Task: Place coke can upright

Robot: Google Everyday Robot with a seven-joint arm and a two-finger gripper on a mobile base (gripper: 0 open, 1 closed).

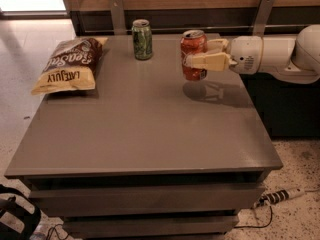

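Note:
The red coke can [193,46] stands upright with its silver top up, at the back right of the grey table [140,124]. Its base is at or just above the tabletop, with its shadow right below. My gripper [196,55] comes in from the right on a white arm [280,54]. Its cream fingers [206,61] are closed around the can's middle.
A green can [142,39] stands upright at the back middle of the table. A bag of chips [67,66] lies at the back left. A wooden wall with metal brackets runs behind the table. A power strip [280,196] lies on the floor at the right.

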